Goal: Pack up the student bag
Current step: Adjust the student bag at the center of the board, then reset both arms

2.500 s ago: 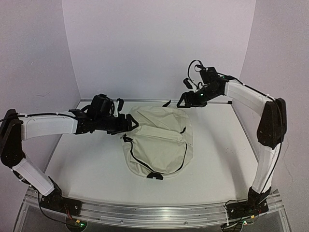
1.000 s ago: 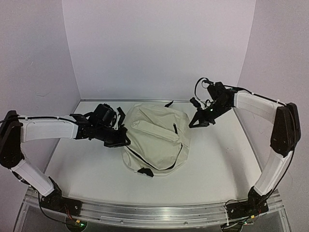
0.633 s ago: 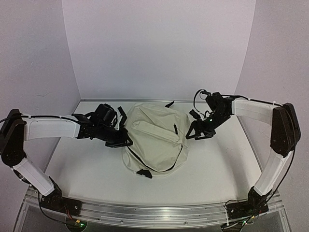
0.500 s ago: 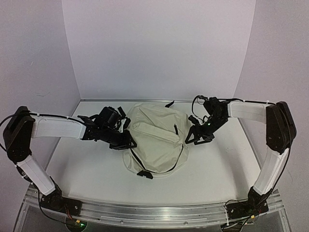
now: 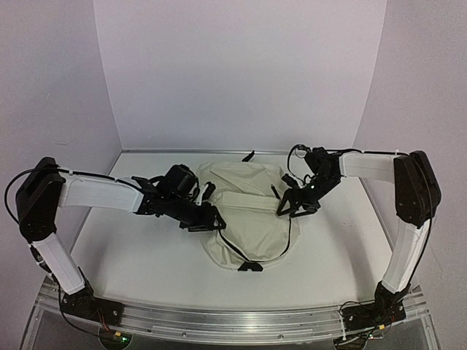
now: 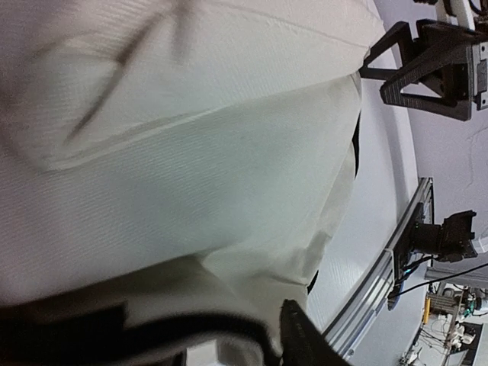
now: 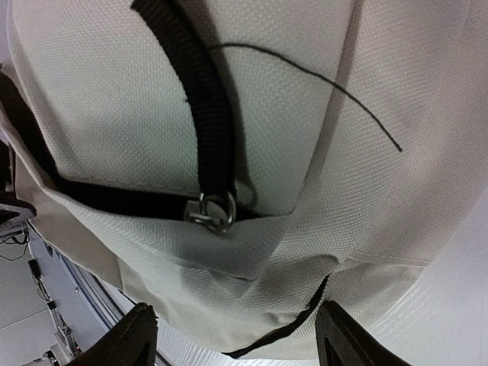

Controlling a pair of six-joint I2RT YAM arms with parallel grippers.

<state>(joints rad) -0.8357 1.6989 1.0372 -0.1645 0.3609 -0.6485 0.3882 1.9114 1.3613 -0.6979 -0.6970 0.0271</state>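
The student bag [image 5: 248, 211], cream fabric with black straps and zipper, lies flat mid-table. My left gripper [image 5: 207, 219] is at its left edge, shut on the fabric by a black band. In the left wrist view, bag fabric [image 6: 198, 152] fills most of the frame and covers one finger; only the other fingertip [image 6: 301, 343] shows. My right gripper [image 5: 292, 205] is open at the bag's right edge. In the right wrist view [image 7: 242, 339] its jaws stand wide apart over the fabric, with a black strap [image 7: 202, 114] and a metal zipper ring [image 7: 214, 210] just ahead.
The white table [image 5: 131, 248] is walled at the back and sides. The metal rail [image 5: 233, 321] with both arm bases runs along the near edge. A black buckle [image 5: 249, 266] lies at the bag's near end. The right gripper [image 6: 427, 57] shows in the left wrist view.
My left gripper has moved right with the bag's edge, and the bag has shifted right. My right gripper has come down from the back to the bag's right edge.
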